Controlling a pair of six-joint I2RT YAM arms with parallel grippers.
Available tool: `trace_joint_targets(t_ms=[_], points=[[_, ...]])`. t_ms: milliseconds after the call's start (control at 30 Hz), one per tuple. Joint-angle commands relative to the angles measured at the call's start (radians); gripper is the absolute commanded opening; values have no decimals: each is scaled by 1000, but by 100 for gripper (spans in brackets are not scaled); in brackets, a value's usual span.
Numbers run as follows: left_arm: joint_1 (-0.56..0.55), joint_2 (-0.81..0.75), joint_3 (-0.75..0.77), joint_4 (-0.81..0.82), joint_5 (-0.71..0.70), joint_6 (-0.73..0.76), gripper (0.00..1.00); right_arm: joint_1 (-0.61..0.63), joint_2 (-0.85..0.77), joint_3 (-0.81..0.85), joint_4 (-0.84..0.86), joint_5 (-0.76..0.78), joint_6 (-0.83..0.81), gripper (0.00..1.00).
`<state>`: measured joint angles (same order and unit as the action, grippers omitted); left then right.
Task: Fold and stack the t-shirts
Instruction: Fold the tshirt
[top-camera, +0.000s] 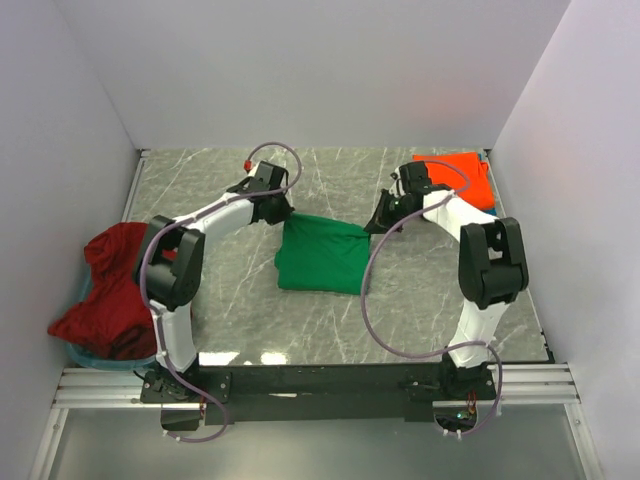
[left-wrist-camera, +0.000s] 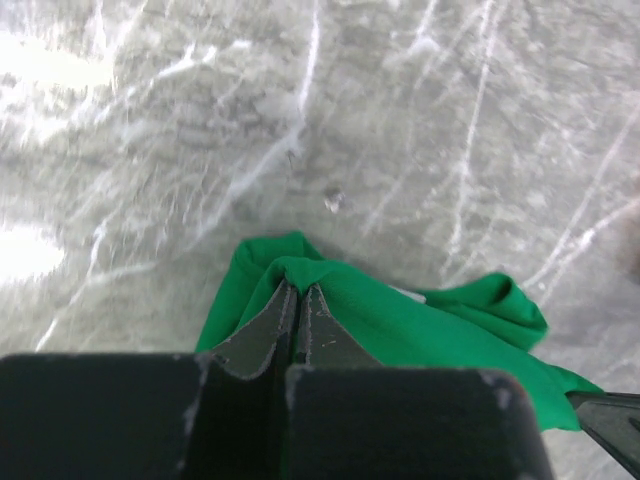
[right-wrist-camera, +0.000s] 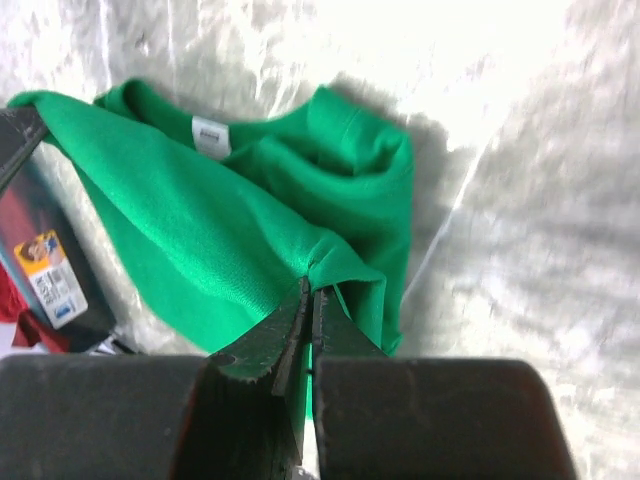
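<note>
A bright green t-shirt (top-camera: 322, 255) hangs partly folded over the middle of the marble table, held up by its two far corners. My left gripper (top-camera: 283, 214) is shut on its far left corner; in the left wrist view the gripper (left-wrist-camera: 298, 288) pinches a fold of the green t-shirt (left-wrist-camera: 420, 330). My right gripper (top-camera: 377, 226) is shut on the far right corner; in the right wrist view the gripper (right-wrist-camera: 312, 285) pinches the green t-shirt (right-wrist-camera: 200, 230), whose white neck label (right-wrist-camera: 211, 137) shows. An orange-red t-shirt (top-camera: 463, 175) lies folded at the far right.
A dark red t-shirt (top-camera: 108, 290) lies heaped at the left edge in a teal-blue basket (top-camera: 88, 357). White walls close the table on three sides. The black arm base rail (top-camera: 320, 380) runs along the near edge.
</note>
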<state>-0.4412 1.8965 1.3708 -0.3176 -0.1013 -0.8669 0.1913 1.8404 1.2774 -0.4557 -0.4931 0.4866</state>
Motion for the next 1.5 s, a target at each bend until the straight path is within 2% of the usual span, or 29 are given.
trace_joint_targets(t_ms=[0,33,100,133,167,200,233,267,300,367,400,467,500,733,833,1000,1133,1467], points=[[21,38,79,6,-1,22,1,-13,48,89,37,25,-8,2],[24,45,83,6,2,22,1,-15,62,100,37,22,-14,4],[30,59,96,-4,2,14,1,-19,86,132,26,25,-20,22],[30,58,102,-9,-3,14,2,-21,92,141,26,30,-23,37],[32,53,102,-11,-11,12,6,-20,95,152,12,34,-29,46],[32,46,100,-12,-15,9,16,-23,95,172,8,37,-36,55],[30,38,91,-8,-23,9,22,-21,91,181,2,45,-39,70],[32,23,90,-9,-28,8,31,-23,74,186,-14,47,-43,76],[32,15,90,-14,-29,8,46,-23,63,183,-18,47,-46,79],[32,-20,71,-6,-29,5,60,-21,5,160,-9,42,-42,82],[32,-36,64,-3,-23,6,75,-21,-21,122,-2,41,-40,83],[29,-83,34,8,3,0,95,-18,-97,76,21,24,-37,84],[22,-103,19,14,11,-3,100,-15,-122,29,29,13,-36,84],[-53,-235,-145,98,40,-34,99,57,-257,-141,107,-61,-20,87],[-57,-223,-135,124,61,-29,99,66,-253,-151,159,-88,-6,87],[-57,-119,-66,138,72,-11,99,66,-127,-51,190,-111,-11,87],[-54,-12,33,101,37,9,99,65,34,65,164,-94,-16,88],[-16,102,36,126,32,-14,100,65,233,188,146,-29,-16,89]])
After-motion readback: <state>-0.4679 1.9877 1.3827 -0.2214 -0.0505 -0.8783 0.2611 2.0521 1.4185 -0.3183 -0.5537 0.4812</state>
